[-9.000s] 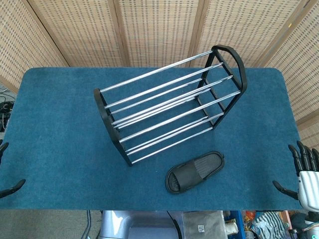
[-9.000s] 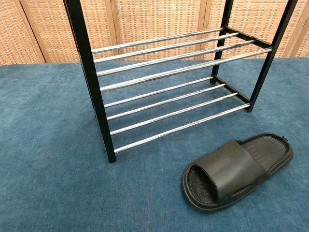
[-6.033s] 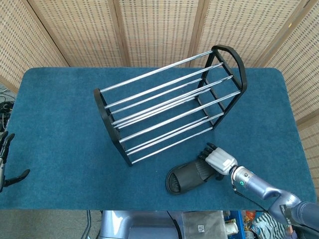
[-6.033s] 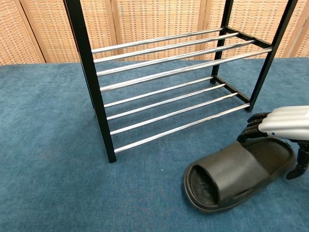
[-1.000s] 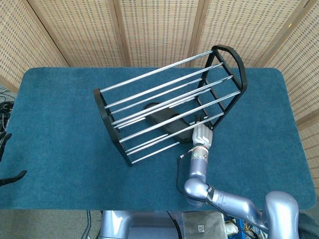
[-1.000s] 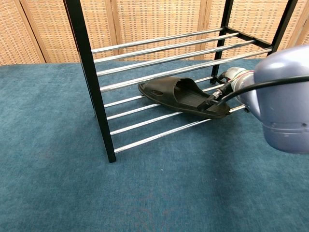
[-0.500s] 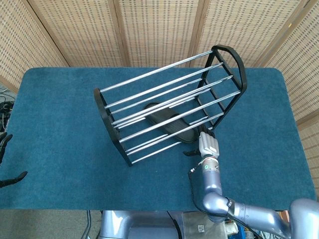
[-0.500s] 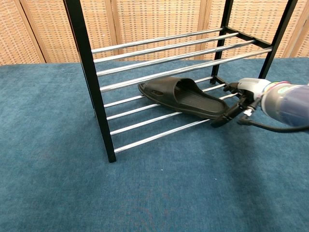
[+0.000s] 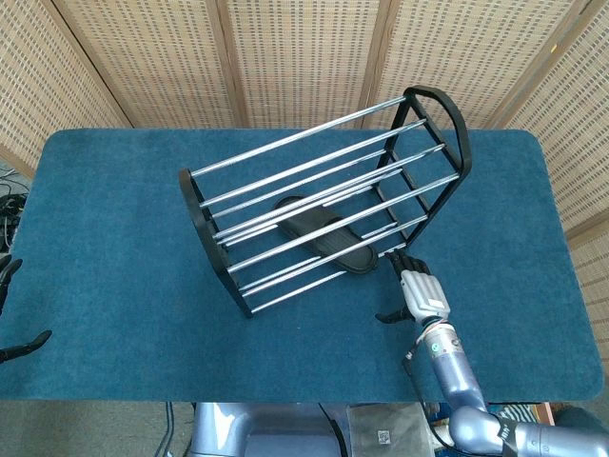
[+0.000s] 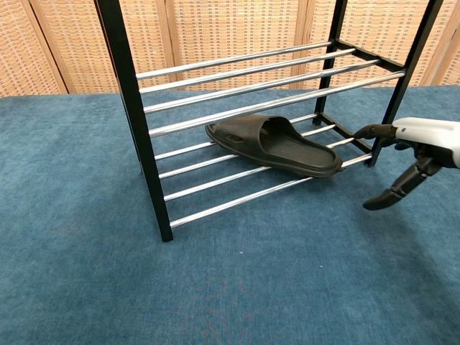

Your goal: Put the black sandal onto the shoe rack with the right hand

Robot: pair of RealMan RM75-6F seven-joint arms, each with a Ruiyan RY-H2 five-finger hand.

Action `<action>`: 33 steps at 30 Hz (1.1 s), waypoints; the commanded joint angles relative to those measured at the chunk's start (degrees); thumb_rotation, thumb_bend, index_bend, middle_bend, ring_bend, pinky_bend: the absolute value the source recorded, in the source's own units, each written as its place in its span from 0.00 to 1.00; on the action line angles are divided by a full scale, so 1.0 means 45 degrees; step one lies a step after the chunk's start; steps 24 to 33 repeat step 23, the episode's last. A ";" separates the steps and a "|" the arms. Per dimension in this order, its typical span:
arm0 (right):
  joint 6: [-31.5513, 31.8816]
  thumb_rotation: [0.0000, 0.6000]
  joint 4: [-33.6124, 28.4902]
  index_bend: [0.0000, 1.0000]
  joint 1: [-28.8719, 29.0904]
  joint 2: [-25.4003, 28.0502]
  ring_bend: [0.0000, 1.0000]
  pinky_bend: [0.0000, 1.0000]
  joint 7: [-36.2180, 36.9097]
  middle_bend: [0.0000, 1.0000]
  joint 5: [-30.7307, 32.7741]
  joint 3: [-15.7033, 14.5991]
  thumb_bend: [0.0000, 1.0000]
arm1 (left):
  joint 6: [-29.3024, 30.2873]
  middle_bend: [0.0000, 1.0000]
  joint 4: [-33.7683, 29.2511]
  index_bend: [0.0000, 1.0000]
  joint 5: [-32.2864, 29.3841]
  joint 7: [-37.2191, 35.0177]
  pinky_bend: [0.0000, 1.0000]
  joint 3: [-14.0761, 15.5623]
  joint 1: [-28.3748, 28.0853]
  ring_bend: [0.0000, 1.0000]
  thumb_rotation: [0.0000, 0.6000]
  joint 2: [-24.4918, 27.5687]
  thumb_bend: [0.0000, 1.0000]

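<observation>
Currently the blue tabletop (image 9: 114, 238) carries the shoe rack (image 9: 324, 205), standing at an angle. Black sandal (image 10: 272, 144) lies across the rack's lower chrome bars, toe end toward the back. Right hand (image 9: 419, 292) sits just beside the rack's front corner, fingers (image 10: 392, 195) apart, holding nothing. Left hand (image 9: 14, 309) at tabletop's left edge, fingers spread.

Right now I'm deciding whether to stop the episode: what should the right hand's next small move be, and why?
Probably just draw the right hand further back from the rack toward rest. The sandal lies across the lower rails, and the hand is apart from it with fingers spread, holding nothing. No re-grip looks needed, though the heel end sits near the front rail.
</observation>
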 commanded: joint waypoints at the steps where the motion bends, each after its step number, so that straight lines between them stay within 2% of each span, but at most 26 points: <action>1: -0.2167 1.00 0.1350 0.00 -0.1386 0.1928 0.00 0.00 0.3980 0.00 -0.5409 -0.1824 0.00 | 0.0090 0.00 -0.0023 0.00 0.0088 0.0087 0.00 0.0032 0.0041 0.00 1.00 -0.0034 0.18; 4: -0.2118 1.00 0.2633 0.01 -0.1735 0.2486 0.00 0.00 0.6590 0.00 -0.8189 -0.2447 0.00 | 0.0170 0.00 -0.0063 0.00 0.0173 0.0261 0.00 0.0069 0.0076 0.00 1.00 -0.0098 0.18; 6: -0.1725 1.00 0.3391 0.02 -0.1842 0.2630 0.00 0.00 0.7783 0.00 -0.9407 -0.2738 0.00 | 0.0202 0.00 -0.0085 0.00 0.0200 0.0371 0.00 0.0082 0.0088 0.00 1.00 -0.0137 0.18; 9: -0.0086 1.00 0.5512 0.04 -0.2059 0.2799 0.00 0.00 0.9953 0.00 -1.1911 -0.3468 0.00 | 0.0298 0.00 -0.0134 0.00 0.0265 0.0630 0.00 0.0096 0.0117 0.00 1.00 -0.0237 0.18; 13: 0.2452 1.00 0.8500 0.04 -0.2522 0.2623 0.00 0.00 1.1106 0.00 -1.3752 -0.4106 0.00 | 0.0403 0.00 -0.0172 0.00 0.0279 0.0877 0.00 0.0087 0.0154 0.00 1.00 -0.0353 0.18; 16: 0.4130 1.00 1.0243 0.04 -0.3128 0.2446 0.00 0.00 1.1264 0.00 -1.4139 -0.4282 0.00 | 0.0495 0.00 -0.0181 0.00 0.0341 0.1096 0.00 0.0084 0.0172 0.00 1.00 -0.0443 0.18; 19: 0.5158 1.00 1.0932 0.02 -0.3756 0.2280 0.00 0.00 1.1054 0.00 -1.3845 -0.4175 0.00 | 0.0643 0.00 -0.0169 0.00 0.0431 0.1254 0.00 0.0080 0.0213 0.00 1.00 -0.0518 0.18; 23: 0.6099 1.00 1.0345 0.00 -0.4836 0.2382 0.00 0.00 1.0975 0.00 -1.2869 -0.3964 0.00 | 0.1027 0.00 -0.0092 0.00 0.0651 0.1508 0.00 0.0064 0.0325 0.00 1.00 -0.0702 0.18; 33: 0.6099 1.00 1.0345 0.00 -0.4836 0.2382 0.00 0.00 1.0975 0.00 -1.2869 -0.3964 0.00 | 0.1027 0.00 -0.0092 0.00 0.0651 0.1508 0.00 0.0064 0.0325 0.00 1.00 -0.0702 0.18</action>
